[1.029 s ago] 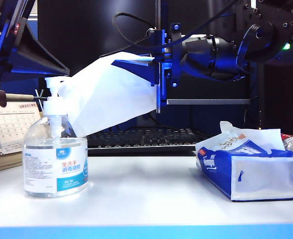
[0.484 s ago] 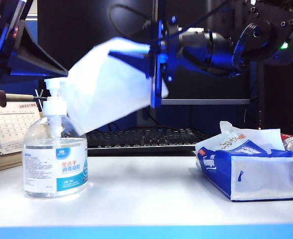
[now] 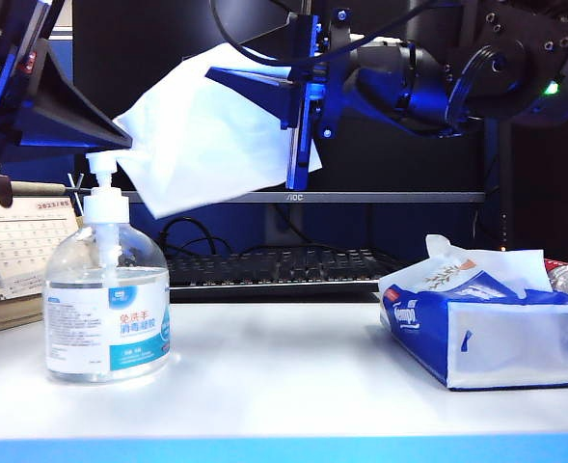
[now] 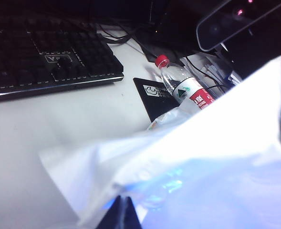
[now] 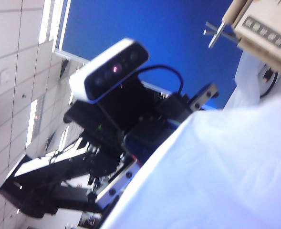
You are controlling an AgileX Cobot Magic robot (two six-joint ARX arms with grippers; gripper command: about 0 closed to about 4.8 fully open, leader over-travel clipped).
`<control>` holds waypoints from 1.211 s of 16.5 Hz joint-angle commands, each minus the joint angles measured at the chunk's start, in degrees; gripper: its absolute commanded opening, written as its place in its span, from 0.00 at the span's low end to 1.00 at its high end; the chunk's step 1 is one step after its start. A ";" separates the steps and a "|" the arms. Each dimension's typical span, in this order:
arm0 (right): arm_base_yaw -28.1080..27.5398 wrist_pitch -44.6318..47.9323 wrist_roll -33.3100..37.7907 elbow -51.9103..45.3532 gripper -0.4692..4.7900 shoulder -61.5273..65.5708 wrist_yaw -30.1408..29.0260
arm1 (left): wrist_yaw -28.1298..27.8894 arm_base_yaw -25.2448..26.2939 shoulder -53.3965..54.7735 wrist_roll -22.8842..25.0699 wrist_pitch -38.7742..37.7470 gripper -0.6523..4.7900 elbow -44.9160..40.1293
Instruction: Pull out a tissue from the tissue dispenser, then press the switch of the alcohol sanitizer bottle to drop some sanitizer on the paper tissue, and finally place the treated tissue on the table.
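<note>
The tissue (image 3: 206, 145) hangs in the air as a white sheet, slanting down toward the switch (image 3: 100, 166) of the alcohol sanitizer bottle (image 3: 105, 309). My right gripper (image 3: 221, 73) is shut on the sheet's upper edge; in the right wrist view the tissue (image 5: 216, 171) hides the jaws. My left gripper (image 3: 126, 145) is shut and holds nothing, its tip just above and right of the pump head. In the left wrist view its tip (image 4: 123, 202) points at the tissue (image 4: 216, 157). The tissue dispenser (image 3: 486, 328) lies on the table (image 3: 284, 371) at the right, a white tuft sticking out.
A black keyboard (image 3: 274, 265) lies behind the table's middle, with a monitor above it. A desk calendar (image 3: 13, 260) stands behind the bottle. A red-capped water bottle (image 4: 183, 88) and a black pad (image 4: 152, 95) lie beyond the dispenser.
My right gripper has risen and tilted, lifting the tissue so its lower edge no longer drapes beside the bottle's neck. The left gripper has stayed where it was.
</note>
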 commanded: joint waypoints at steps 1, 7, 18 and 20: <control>-0.63 0.87 -0.15 0.07 0.08 -0.22 -0.70 | 0.15 0.20 1.09 0.22 -10.21 0.12 -1.07; -1.49 0.83 -0.31 -0.17 0.08 -0.22 -0.70 | 1.60 0.20 1.05 -0.17 -10.25 0.12 3.10; -1.53 0.87 -0.26 -0.20 0.08 -0.22 -0.70 | 2.51 0.37 -5.20 -0.07 -10.43 0.12 8.72; -1.57 0.90 -0.28 -0.17 0.08 -0.22 -0.72 | 2.34 0.76 -6.99 0.26 -10.97 0.12 9.92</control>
